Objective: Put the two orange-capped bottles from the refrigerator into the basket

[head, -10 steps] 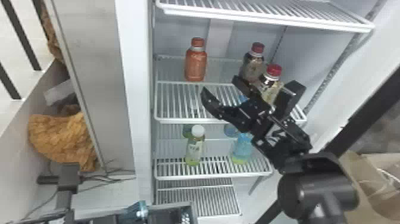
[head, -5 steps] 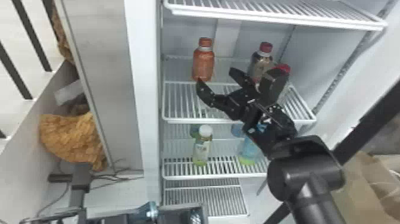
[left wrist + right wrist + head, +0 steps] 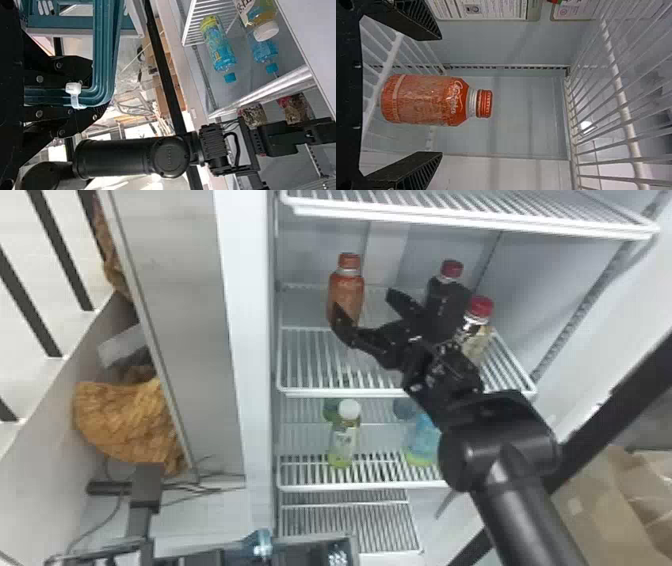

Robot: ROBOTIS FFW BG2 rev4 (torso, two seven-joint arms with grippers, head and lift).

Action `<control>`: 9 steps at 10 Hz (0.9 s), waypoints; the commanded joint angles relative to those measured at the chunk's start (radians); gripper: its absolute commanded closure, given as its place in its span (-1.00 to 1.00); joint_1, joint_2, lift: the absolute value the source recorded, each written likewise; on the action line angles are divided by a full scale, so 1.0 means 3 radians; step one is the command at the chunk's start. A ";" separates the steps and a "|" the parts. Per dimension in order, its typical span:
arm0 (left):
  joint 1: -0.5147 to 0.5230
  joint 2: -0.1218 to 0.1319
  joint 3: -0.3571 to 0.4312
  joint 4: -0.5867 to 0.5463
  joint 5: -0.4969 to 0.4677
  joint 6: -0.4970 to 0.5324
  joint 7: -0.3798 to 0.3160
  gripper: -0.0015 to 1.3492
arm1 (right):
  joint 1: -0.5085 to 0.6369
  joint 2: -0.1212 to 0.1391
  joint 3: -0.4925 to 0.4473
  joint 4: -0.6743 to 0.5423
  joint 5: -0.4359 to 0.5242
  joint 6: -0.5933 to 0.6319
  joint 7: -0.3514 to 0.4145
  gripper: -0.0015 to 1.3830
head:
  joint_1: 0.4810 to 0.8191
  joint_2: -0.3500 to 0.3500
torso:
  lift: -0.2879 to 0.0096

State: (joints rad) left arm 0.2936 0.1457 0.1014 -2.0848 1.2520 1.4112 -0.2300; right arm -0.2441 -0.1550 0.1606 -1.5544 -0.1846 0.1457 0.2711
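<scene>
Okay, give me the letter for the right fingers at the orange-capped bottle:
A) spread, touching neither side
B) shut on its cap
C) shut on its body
A: the right fingers stand apart, with a visible gap between each and the orange-capped bottle.

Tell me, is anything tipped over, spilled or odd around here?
Nothing looks spilled or toppled: the orange bottle and the white-capped bottle stand upright in the refrigerator. Only the rumpled mustard-coloured bundle outside looks untidy.
</scene>
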 commanded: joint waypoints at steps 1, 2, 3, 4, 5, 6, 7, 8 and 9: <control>-0.0005 0.0000 -0.0012 0.0008 0.0001 0.0000 0.0000 0.79 | -0.0176 0.0000 0.0090 0.0195 -0.0056 -0.0061 -0.0029 -1.00 | 0.27 -0.43 | 0.67; -0.0005 0.0000 -0.0012 0.0016 0.0001 0.0000 0.0000 0.79 | -0.0283 0.0000 0.0110 0.0326 -0.0069 -0.0101 -0.0034 -1.00 | 0.27 -0.42 | 0.67; -0.0005 0.0000 -0.0012 0.0016 0.0008 0.0000 0.0000 0.79 | -0.0365 0.0000 0.0143 0.0432 -0.0076 -0.0118 -0.0070 -1.00 | 0.27 -0.41 | 0.67; -0.0005 0.0000 -0.0012 0.0016 0.0014 0.0000 0.0000 0.79 | -0.0438 0.0000 0.0169 0.0538 -0.0076 -0.0134 -0.0106 -1.00 | 0.27 -0.40 | 0.67; -0.0005 0.0000 -0.0012 0.0016 0.0014 -0.0008 0.0000 0.79 | -0.0577 -0.0005 0.0229 0.0768 -0.0136 -0.0232 -0.0106 -1.00 | 0.27 -0.40 | 0.67; -0.0005 0.0010 -0.0012 0.0016 0.0021 -0.0008 0.0000 0.79 | -0.0692 -0.0010 0.0316 0.0931 -0.0162 -0.0281 -0.0091 -1.00 | 0.27 -0.40 | 0.67; -0.0005 0.0000 -0.0019 0.0024 0.0021 -0.0008 0.0000 0.79 | -0.0782 -0.0015 0.0375 0.1087 -0.0196 -0.0347 -0.0070 -1.00 | 0.27 -0.39 | 0.67; -0.0013 0.0000 -0.0019 0.0024 0.0028 -0.0016 0.0000 0.79 | -0.0823 -0.0015 0.0409 0.1152 -0.0222 -0.0347 -0.0055 -1.00 | 0.27 -0.36 | 0.67; -0.0005 0.0010 -0.0012 0.0024 0.0034 -0.0016 -0.0005 0.79 | -0.0831 -0.0015 0.0449 0.1160 -0.0216 -0.0347 -0.0060 -1.00 | 0.27 -0.35 | 0.67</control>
State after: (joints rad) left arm 0.2915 0.1466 0.0960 -2.0776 1.2615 1.4067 -0.2314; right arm -0.4907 -0.1596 0.2890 -1.2108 -0.2493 0.0422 0.2537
